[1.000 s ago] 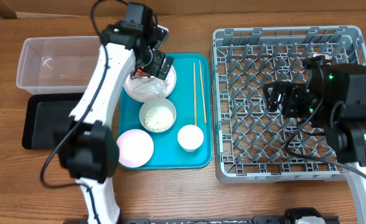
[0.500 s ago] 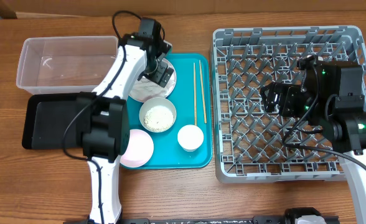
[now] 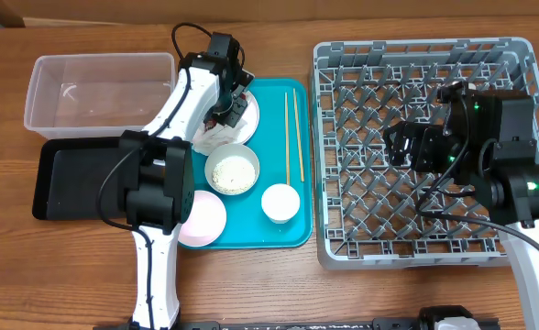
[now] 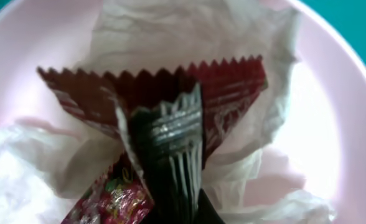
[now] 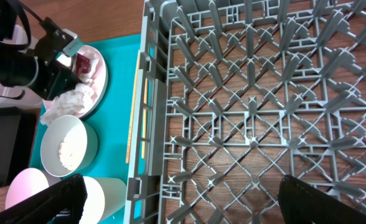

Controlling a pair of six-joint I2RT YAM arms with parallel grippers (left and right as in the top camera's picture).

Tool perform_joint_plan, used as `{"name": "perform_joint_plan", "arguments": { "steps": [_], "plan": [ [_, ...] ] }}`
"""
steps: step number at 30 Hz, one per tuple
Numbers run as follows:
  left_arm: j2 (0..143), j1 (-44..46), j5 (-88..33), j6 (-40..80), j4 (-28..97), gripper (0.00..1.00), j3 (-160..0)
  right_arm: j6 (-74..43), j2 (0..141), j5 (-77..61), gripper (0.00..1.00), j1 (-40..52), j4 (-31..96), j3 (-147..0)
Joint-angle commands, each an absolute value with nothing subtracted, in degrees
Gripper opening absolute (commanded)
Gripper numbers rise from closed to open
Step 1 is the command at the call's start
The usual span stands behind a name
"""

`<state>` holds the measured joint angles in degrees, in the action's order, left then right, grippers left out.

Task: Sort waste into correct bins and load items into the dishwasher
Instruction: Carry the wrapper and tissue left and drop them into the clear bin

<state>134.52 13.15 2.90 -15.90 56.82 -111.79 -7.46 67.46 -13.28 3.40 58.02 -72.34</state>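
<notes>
My left gripper (image 3: 227, 108) is down on the back plate (image 3: 251, 117) of the teal tray and shut on the crumpled red-and-white wrapper (image 4: 170, 106). The wrapper's silver inside is pinched between the dark jaws. Crumpled white paper (image 4: 189, 31) lies under and around it on the pinkish plate (image 4: 335, 124). In front stand a bowl of rice (image 3: 232, 170), a small cup (image 3: 280, 203) and a pinkish plate (image 3: 205, 218). Two chopsticks (image 3: 291, 133) lie along the tray's right side. My right gripper (image 3: 407, 147) hovers open over the grey rack (image 3: 434, 73), holding nothing.
A clear tub (image 3: 95, 92) sits at the back left, with a black tray (image 3: 68, 179) in front of it. The teal tray (image 3: 269, 234) lies between them and the rack. Bare wooden table runs along the front edge.
My left gripper went from open to shut on the wrapper, and the left arm shifted its pose over the back plate. The right arm stayed nearly still.
</notes>
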Motion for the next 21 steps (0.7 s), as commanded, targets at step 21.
{"name": "perform_joint_plan", "arguments": {
  "steps": [21],
  "plan": [
    [134.91,0.49,10.33,22.33,81.73,0.04,-155.48,-7.44,67.42,-13.63,1.0,3.18,57.8,-73.45]
  ]
}}
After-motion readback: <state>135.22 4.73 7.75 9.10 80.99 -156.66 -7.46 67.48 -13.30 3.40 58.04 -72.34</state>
